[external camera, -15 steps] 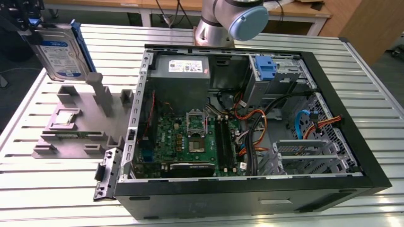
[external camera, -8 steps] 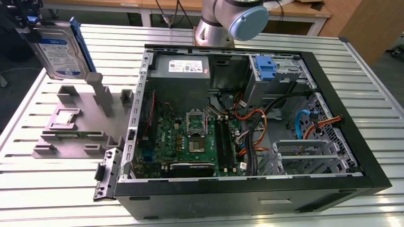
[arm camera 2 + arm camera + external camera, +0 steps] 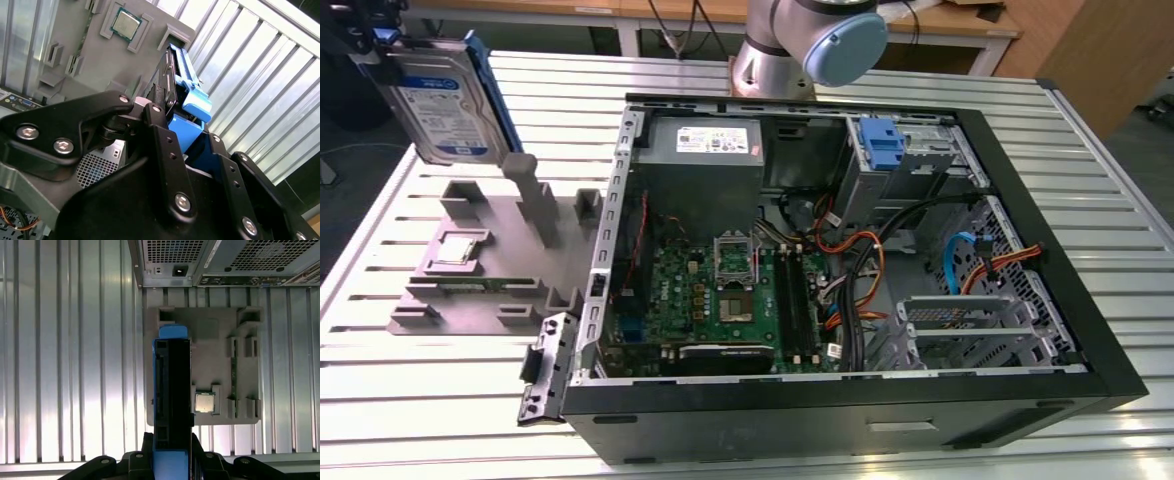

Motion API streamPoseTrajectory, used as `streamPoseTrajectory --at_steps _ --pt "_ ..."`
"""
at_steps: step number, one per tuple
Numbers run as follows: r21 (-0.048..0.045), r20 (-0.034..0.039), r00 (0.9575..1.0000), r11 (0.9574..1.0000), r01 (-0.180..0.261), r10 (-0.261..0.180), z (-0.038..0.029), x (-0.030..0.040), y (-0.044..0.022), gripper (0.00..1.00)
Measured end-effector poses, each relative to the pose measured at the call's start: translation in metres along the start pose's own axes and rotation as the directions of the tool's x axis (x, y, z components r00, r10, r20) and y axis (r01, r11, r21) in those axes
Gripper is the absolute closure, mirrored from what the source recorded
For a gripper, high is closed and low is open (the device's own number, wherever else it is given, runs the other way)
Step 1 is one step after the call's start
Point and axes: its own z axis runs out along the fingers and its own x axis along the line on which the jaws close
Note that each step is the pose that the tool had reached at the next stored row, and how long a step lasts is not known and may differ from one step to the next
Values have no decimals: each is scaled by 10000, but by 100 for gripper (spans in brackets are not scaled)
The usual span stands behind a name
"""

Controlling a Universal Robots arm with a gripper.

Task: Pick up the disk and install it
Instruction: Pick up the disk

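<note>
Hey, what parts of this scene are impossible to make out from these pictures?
- First wrist view: the disk, held in the gripper, is edge-on, so its label face is hidden.
- Second wrist view: the gripper's black links cover much of the disk.
- Exterior view: the arm is cut off by the picture's top edge.

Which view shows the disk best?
The exterior view: the disk faces the camera, with its label and blue caddy visible. Both wrist views show it edge-on, label hidden.
</note>
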Motion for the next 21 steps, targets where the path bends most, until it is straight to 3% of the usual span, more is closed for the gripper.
streamPoseTrajectory --at_steps 8,21 --pt "0 0 10000 10000 0 0 -68 -2 2 63" --pt "-1 0 10000 10000 0 0 -243 -5 7 63"
